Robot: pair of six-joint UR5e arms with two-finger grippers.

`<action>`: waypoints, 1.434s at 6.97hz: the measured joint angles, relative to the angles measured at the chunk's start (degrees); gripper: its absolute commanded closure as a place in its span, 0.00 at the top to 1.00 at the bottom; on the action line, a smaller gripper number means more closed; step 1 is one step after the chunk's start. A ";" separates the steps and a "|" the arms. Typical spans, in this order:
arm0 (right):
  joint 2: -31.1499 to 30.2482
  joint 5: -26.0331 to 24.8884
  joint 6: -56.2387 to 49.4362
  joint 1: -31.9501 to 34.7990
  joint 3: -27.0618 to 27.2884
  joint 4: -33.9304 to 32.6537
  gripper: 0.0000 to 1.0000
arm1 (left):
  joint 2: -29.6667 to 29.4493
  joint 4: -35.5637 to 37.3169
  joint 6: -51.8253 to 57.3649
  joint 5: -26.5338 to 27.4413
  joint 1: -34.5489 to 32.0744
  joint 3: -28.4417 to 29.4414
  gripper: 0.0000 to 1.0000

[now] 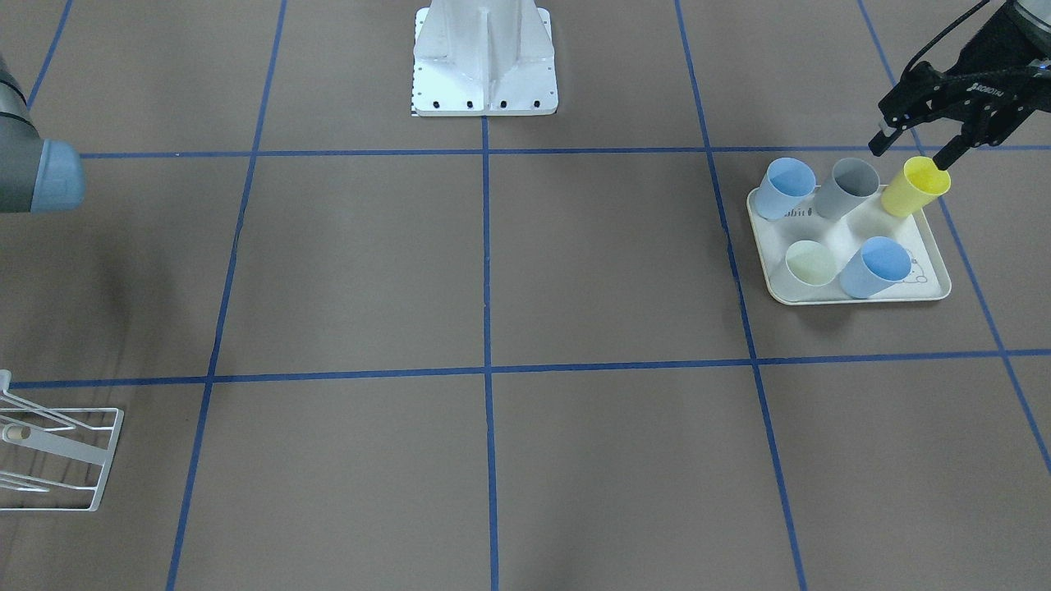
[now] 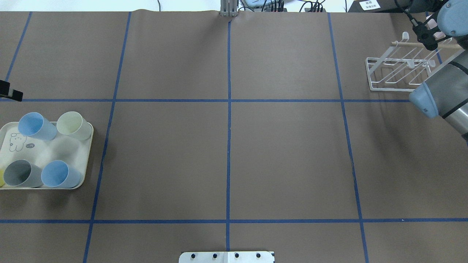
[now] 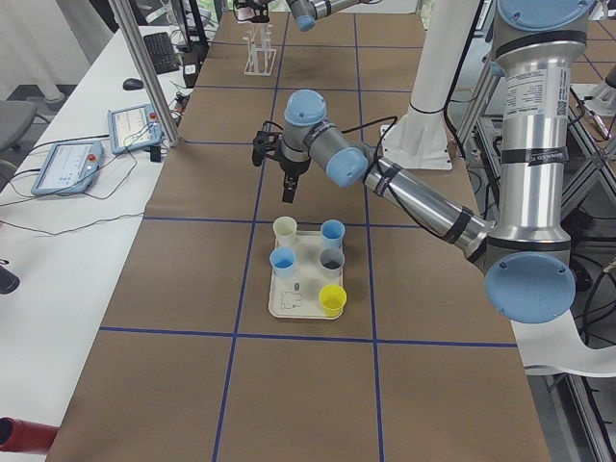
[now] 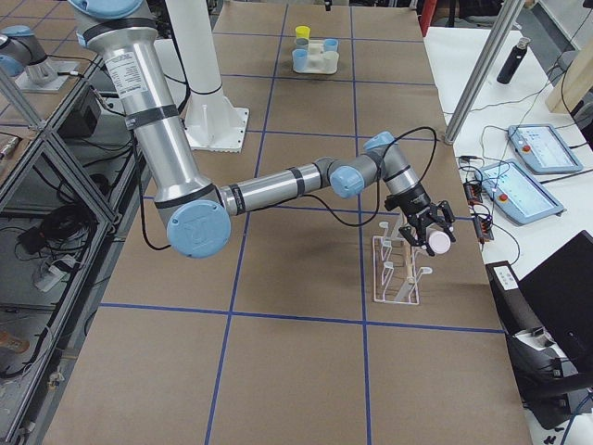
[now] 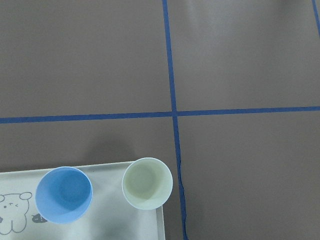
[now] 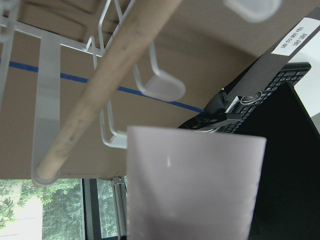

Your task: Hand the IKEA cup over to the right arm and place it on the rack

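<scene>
My right gripper (image 4: 426,234) is shut on a pale pink cup (image 4: 441,243), held on its side at the top of the white wire rack (image 4: 397,271). In the right wrist view the cup (image 6: 195,185) fills the lower frame, just below the rack's wooden dowel (image 6: 100,95) and white prongs. The rack also shows in the overhead view (image 2: 396,75), with my right gripper (image 2: 427,35) over its far end. My left gripper (image 1: 911,150) is open and empty, hovering high above the table, off the pale green cup's end of the tray (image 1: 846,234).
The cream rabbit-print tray (image 2: 55,149) holds two blue cups, a grey one, a pale green one (image 5: 147,182) and the yellow one. The robot base plate (image 1: 484,61) stands at mid-table. Tablets and cables lie on the side bench (image 4: 519,176).
</scene>
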 measured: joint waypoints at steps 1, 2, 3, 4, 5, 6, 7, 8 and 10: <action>-0.06 -0.05 -0.04 -0.22 -0.31 0.01 0.39 | -0.01 0.00 -0.02 0.00 0.00 0.00 1.00; -0.09 -0.09 0.00 -0.50 -0.42 0.01 0.40 | -0.01 0.00 -0.03 0.00 0.00 0.03 1.00; -0.09 -0.11 0.09 -0.87 -0.50 0.01 0.41 | -0.04 0.00 -0.03 0.00 0.00 0.08 1.00; -0.08 -0.16 0.13 -1.25 -0.71 0.01 0.41 | -0.05 0.00 -0.03 0.00 0.00 0.10 1.00; -0.02 -0.58 0.15 -1.62 -1.15 0.01 0.42 | -0.04 0.00 -0.03 -0.02 0.00 0.09 1.00; 0.11 -1.35 0.15 -2.02 -1.70 0.01 0.42 | -0.02 -0.02 -0.03 -0.22 0.03 0.09 1.00; 0.27 -1.90 0.15 -2.34 -2.14 0.01 0.42 | -0.02 -0.04 -0.03 -0.56 0.06 0.12 1.00; 0.36 -2.14 0.15 -2.57 -2.34 0.01 0.43 | -0.01 -0.04 -0.03 -0.71 0.06 0.14 1.00; 0.43 -2.41 0.21 -3.12 -2.59 0.01 0.45 | -0.09 -0.07 -0.03 -0.84 0.06 0.24 1.00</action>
